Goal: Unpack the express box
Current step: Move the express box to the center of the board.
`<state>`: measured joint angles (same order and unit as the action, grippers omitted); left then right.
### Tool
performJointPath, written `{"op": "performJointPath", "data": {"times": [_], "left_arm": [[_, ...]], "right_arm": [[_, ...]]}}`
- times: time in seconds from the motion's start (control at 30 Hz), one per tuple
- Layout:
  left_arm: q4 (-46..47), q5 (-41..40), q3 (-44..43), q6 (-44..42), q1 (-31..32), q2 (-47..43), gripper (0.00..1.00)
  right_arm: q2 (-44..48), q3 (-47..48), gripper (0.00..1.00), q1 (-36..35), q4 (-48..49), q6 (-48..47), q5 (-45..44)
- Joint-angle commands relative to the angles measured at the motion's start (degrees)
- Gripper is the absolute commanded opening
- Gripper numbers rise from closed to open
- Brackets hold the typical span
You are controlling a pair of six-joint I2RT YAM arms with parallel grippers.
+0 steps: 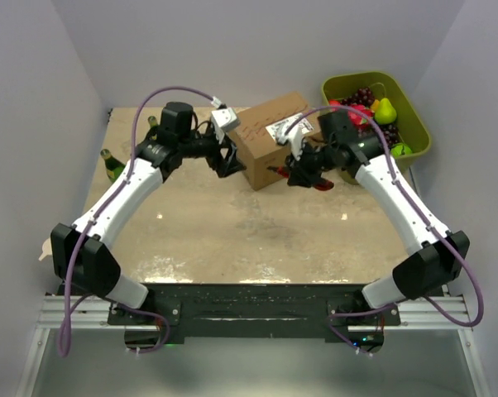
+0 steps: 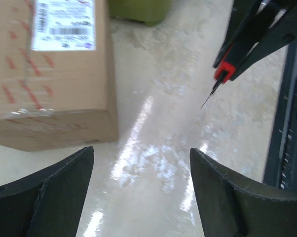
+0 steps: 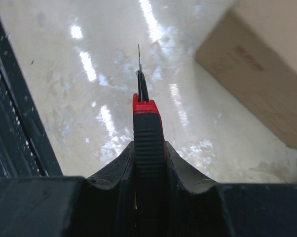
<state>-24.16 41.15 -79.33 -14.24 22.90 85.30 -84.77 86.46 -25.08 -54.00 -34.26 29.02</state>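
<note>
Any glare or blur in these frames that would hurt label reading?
Left wrist: shipping label on the express box is blurred, text unreadable; light streaks glare off the table. Right wrist: same streaks, box soft, cutter handle sharp. Top external: evenly lit, only faint glints.

White links (image 1: pixel 121 192), black joints (image 1: pixel 88 258); lilac cable (image 1: pixel 179 89) looped along each arm; left tool (image 2: pixel 141 153) fingers (image 2: pixel 50 192) matte black, broad, wedge-shaped

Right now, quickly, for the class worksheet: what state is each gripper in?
Left gripper: open, holding nothing.
Right gripper: closed on the red-and-black craft knife, blade out.
</note>
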Motion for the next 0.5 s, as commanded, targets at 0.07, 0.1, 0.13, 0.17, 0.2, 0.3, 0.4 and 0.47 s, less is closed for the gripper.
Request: {"op": "performJointPath", "data": {"times": [0.07,0.1,0.13,0.17,0.2,0.3,0.4,0.47], "left_arm": [[15.0,-11.9,-12.9,12.4,-0.6,10.1,0.84],[16.7,-11.9,-13.7,13.8,-0.4,11.6,0.85],[18.3,-13.5,-15.6,15.7,-0.2,13.1,0.96],[20.5,-14.7,-16.9,18.3,0.0,16.6,1.00],[21.3,-15.6,-18.4,19.1,0.6,18.6,0.99],[23.0,-21.8,-24.8,18.5,2.0,26.0,1.00],[23.3,-21.8,-31.2,16.9,2.5,33.2,1.00],[26.3,-20.7,-34.0,16.8,2.7,36.6,1.00]], "right_arm": [[-4.2,13.9,0.00,15.4,3.7,12.3,5.1],[-4.7,14.4,0.00,16.5,4.7,13.6,5.5],[-4.8,15.2,0.00,18.0,6.4,14.9,6.1],[-4.8,15.2,0.00,18.4,7.2,15.5,6.0],[-4.7,15.0,0.00,18.7,8.3,16.3,5.6],[-3.4,12.4,0.00,19.5,13.1,20.4,5.0],[-2.3,10.0,0.00,19.7,15.1,22.0,4.6],[-1.3,7.9,0.00,20.2,15.3,22.1,4.7]]}}
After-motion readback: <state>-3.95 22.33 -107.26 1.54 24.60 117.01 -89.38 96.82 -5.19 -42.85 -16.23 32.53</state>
